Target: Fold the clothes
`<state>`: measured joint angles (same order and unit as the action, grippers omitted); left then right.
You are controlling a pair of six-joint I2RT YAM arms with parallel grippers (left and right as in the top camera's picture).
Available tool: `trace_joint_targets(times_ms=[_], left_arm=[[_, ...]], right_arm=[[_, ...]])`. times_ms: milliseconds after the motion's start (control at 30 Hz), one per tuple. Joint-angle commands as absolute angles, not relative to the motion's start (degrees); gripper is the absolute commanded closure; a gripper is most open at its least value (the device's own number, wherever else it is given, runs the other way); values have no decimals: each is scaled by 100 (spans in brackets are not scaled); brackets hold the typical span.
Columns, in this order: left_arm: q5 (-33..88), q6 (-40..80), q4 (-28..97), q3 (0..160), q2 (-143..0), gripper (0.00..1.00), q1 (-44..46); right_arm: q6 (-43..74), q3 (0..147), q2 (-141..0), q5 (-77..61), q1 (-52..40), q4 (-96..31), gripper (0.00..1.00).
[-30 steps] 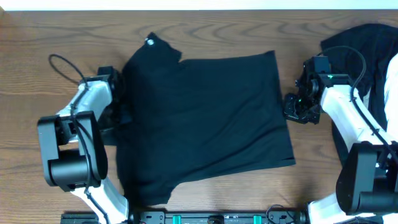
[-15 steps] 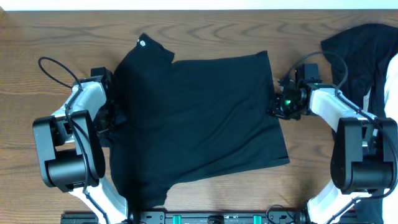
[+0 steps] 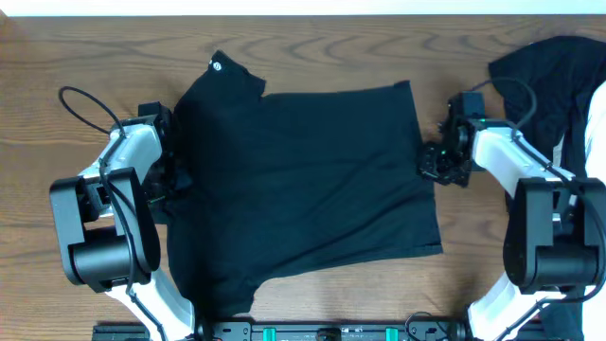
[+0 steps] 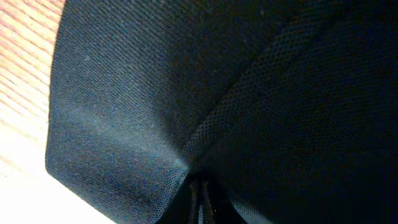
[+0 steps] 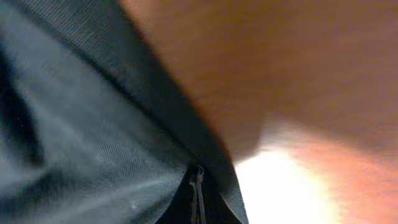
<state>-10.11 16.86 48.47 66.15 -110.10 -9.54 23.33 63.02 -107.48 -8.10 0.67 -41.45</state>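
The clothes point(image 3: 303, 180), a black garment with a tiny round white logo point(image 3: 216, 65) at its far left corner, lie spread flat in the middle of the wooden table. At the garment's left edge my left gripper point(image 3: 176, 178) is shut on the fabric. In the left wrist view, black mesh cloth point(image 4: 186, 93) bunches into the closed fingertips of my left gripper point(image 4: 200, 186). My right gripper point(image 3: 432, 163) sits at the right edge. The right wrist view shows my right gripper point(image 5: 198, 182) pinching the hem point(image 5: 186, 124).
Another heap of black fabric point(image 3: 554, 66) lies at the far right corner, beside something white point(image 3: 595, 133) at the table's right edge. Bare wood point(image 3: 57, 57) surrounds the garment. A black rail point(image 3: 331, 332) runs along the front edge.
The garment has slid a little to the left with the left gripper. The right gripper has come in from the right to the garment's edge and shut on the hem.
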Motion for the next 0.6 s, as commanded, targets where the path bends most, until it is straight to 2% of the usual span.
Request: trace_joint_targets(times_ms=[0,200,333,433,567], left_arm=[[-1120,1614,4882,6517,-11179,93,-996],[-1122,1616,4901,6519,-11179,93,-998],[-1116,1616,4901,6556,-11174,93,-996],[-1094,1616,4895,6560,-11174,93,-996],[-1092,1616,4893,6560,-11174,93,-996]], right_arm=[[2547,5970,-11091,679,502,-4333,99],[2497,5988,-11004,550,707,-4403,98],[1431,6117,-10871,-663,711,-4211,85],[923,6189,-10597,-1756,711,-3900,71],[939,6285,-10346,-2150,703,-3664,70]])
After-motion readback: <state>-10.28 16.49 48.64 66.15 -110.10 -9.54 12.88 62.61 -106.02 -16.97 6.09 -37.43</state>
